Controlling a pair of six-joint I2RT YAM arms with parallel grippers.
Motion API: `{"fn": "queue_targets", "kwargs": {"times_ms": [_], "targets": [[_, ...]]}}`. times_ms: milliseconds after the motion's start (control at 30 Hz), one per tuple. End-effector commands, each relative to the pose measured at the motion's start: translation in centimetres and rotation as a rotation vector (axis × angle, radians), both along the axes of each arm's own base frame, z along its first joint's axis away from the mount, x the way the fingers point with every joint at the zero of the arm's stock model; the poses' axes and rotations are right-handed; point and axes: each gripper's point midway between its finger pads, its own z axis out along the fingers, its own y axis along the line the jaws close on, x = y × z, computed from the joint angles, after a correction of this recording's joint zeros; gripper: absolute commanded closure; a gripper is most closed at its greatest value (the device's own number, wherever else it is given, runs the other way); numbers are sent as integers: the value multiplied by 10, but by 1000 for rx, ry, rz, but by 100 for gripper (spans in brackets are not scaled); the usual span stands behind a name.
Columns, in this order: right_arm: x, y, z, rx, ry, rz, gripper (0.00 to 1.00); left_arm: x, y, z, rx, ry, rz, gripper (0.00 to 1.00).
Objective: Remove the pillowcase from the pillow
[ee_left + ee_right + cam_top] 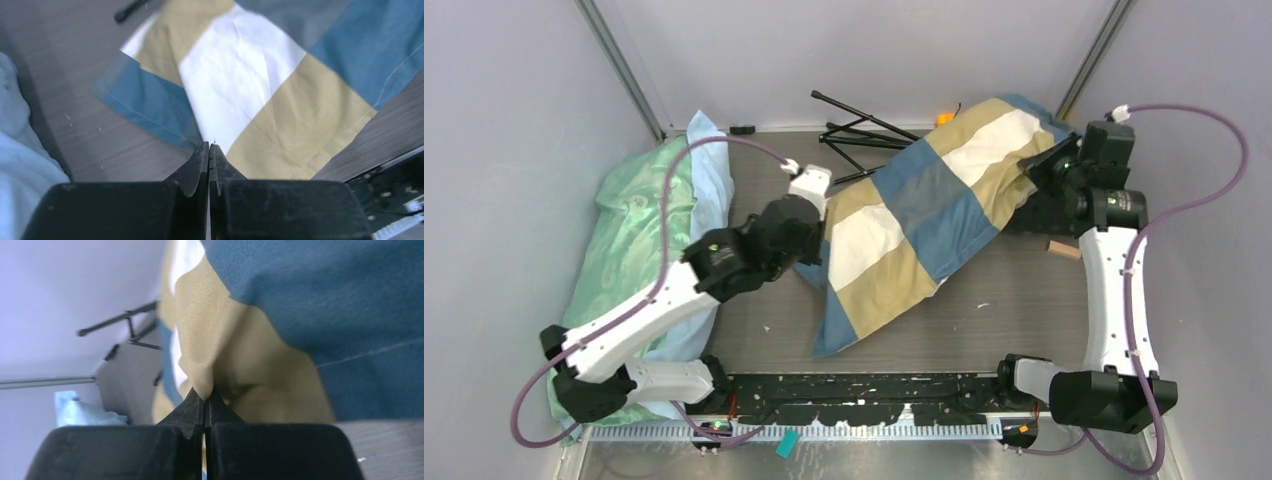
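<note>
Two grippers are in play, and both are closed. Nearest the arm bases, the pillowcase [914, 215] hangs slantwise over the table [1024, 300]; its near corner is flat and limp, its far half lifted. A green pillow [639, 230] lies apart along the left side.

The left gripper [209, 146] sits at the cover's left edge with its jaws tip to tip. Whether any cloth is caught between them cannot be told. Further back, the right gripper [205, 392] has its jaws pressed on a puckered fold of tan cloth at the far right end. A black tripod [859, 130] lies by the back wall.

The pillow shows at the left side, and the cover is empty.

Assessment: the cover is light, soft and loose, so it will drape and slide when pulled but will not push. The pillow should be bulky yet yielding. The best hold is a pinch on the hem of the open end. Which end is open cannot be told.
</note>
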Motion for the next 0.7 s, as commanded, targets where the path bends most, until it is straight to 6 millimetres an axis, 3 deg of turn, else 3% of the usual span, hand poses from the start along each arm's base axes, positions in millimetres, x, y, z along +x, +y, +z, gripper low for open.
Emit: {"fn": "queue_targets", "kwargs": {"times_ms": [0, 33, 67, 100, 133, 233, 300, 433, 533, 667], "targets": [[-17, 10, 105, -12, -236, 41, 100, -12, 35, 66, -13, -84, -12, 99], [-22, 11, 112, -11, -252, 40, 100, -19, 34, 69, -26, -69, -41, 86], [-25, 11, 114, -13, -262, 38, 100, -26, 30, 66, -44, -37, -74, 64], [-28, 11, 113, -14, -262, 34, 100, -33, 26, 58, -56, 6, -99, 43], [-29, 11, 109, -13, -255, 29, 100, -41, 20, 46, -65, 59, -125, 29], [-29, 11, 80, 3, -196, 25, 100, -66, -1, -1, -90, 215, -189, 2], [-29, 12, 64, 13, -162, 28, 100, -89, -17, -32, -101, 296, -237, 0], [-30, 12, 43, 22, -132, 27, 100, -120, -39, -63, -44, 296, -352, 0], [-30, 13, 37, 31, -125, 28, 100, -124, -34, -90, 70, 319, -367, 0], [-31, 14, 39, 35, -133, 33, 100, -112, -27, -132, 198, 238, -349, 0]]}}
